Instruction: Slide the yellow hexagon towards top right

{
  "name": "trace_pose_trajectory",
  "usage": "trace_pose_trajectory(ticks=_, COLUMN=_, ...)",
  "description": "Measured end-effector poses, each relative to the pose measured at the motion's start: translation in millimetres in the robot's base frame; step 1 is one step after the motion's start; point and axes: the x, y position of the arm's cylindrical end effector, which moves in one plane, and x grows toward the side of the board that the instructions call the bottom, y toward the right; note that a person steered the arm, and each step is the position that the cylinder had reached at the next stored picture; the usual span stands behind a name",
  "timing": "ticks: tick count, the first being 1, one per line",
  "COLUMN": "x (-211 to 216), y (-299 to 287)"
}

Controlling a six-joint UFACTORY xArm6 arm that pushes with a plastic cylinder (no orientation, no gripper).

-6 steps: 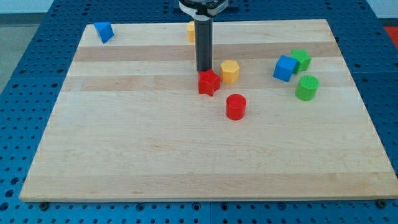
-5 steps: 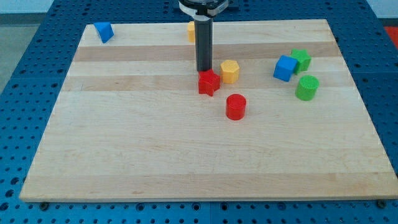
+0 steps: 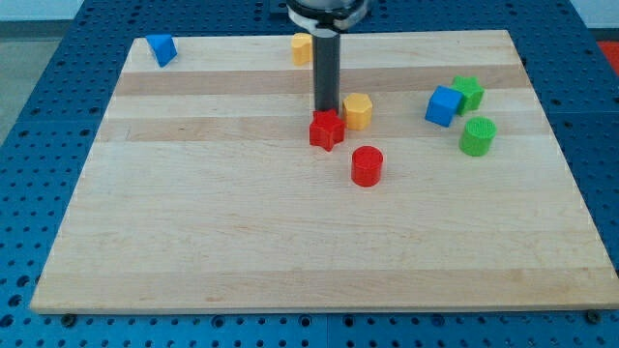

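The yellow hexagon point(image 3: 358, 110) sits on the wooden board a little above the middle. My tip point(image 3: 327, 111) stands just to its left, close to it, and right behind the red star-shaped block point(image 3: 327, 130). I cannot tell whether the tip touches the hexagon. The dark rod rises from the tip to the view's top.
A red cylinder point(image 3: 367, 165) lies below the hexagon. A blue cube point(image 3: 444, 105), a green block point(image 3: 469, 92) and a green cylinder point(image 3: 477, 136) cluster at the right. A yellow block point(image 3: 302, 47) and a blue block point(image 3: 162, 48) sit near the board's top edge point(image 3: 416, 33).
My tip has shifted slightly to the right, closer to the yellow hexagon. The red star-shaped block has shifted slightly; the other blocks have not visibly moved.
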Motion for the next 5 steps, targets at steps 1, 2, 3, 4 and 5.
trace_pose_trajectory(ticks=1, x=4.0, y=7.2)
trace_pose_trajectory(ticks=2, x=17.3, y=5.9)
trace_pose_trajectory(ticks=3, x=34.9, y=5.2)
trace_pose_trajectory(ticks=4, x=31.2, y=10.2)
trace_pose_trajectory(ticks=5, x=6.1, y=38.6)
